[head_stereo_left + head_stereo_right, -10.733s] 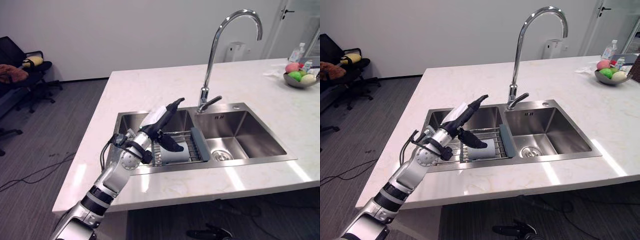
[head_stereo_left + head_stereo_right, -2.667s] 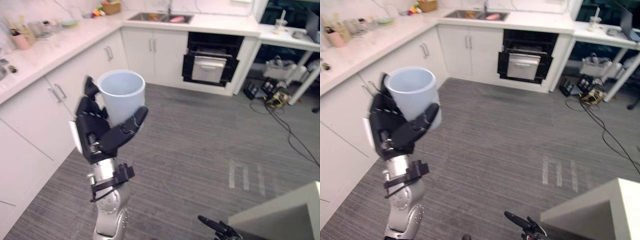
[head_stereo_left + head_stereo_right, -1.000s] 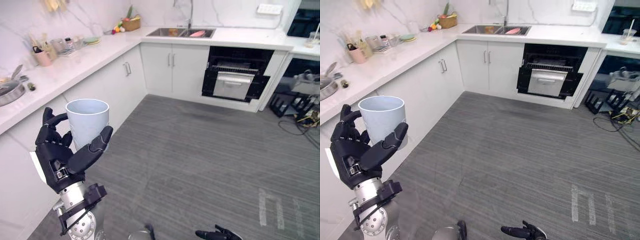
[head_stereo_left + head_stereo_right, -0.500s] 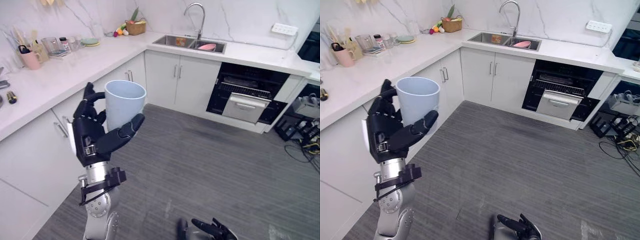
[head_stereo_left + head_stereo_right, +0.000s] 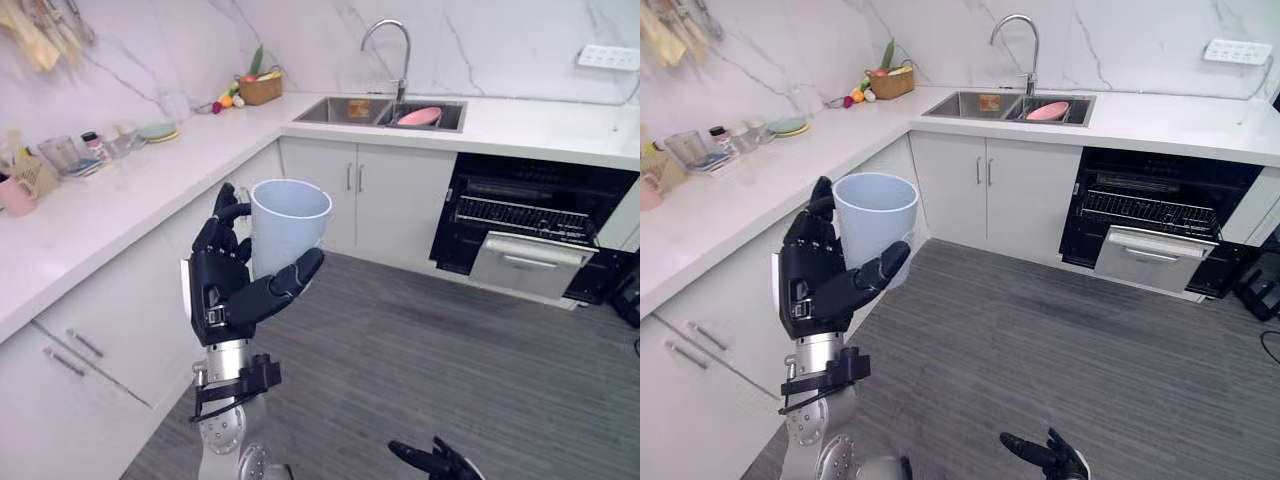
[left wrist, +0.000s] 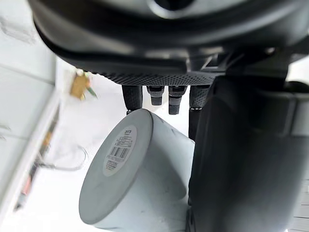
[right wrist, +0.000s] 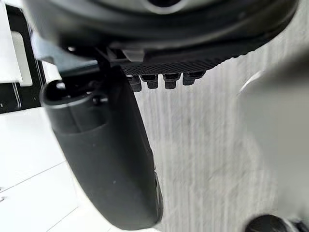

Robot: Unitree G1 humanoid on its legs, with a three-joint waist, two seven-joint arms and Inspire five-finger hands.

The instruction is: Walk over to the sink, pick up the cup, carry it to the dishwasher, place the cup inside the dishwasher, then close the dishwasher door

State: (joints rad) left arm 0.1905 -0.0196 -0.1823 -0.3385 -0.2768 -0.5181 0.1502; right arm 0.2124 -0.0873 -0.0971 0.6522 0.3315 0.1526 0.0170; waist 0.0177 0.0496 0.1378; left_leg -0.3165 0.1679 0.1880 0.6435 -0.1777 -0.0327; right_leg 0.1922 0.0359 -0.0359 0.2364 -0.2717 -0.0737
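My left hand [image 5: 225, 285] is curled round the cup [image 5: 288, 222], thumb across its front, holding it upright with the mouth up. The counter [image 5: 120, 185] runs from 8 to 11 o'clock with jars [image 5: 62, 152] and plates [image 5: 157, 132] on it, and its cabinets [image 5: 100, 330] are just beside my arm. At 12 o'clock sits the sink [image 5: 345, 110] with its tap [image 5: 392, 45] and a pink bowl [image 5: 420, 116]. The dishwasher [image 5: 540, 235] stands at 2 o'clock, dark, a wire rack showing. Bare grey floor [image 5: 450, 370] stretches from me to it. My left wrist view shows the cup's base and its barcode label [image 6: 119, 145] (the head views give rim and inside). My right hand [image 5: 435, 462] hangs low at 6 o'clock, fingers loose, holding nothing.
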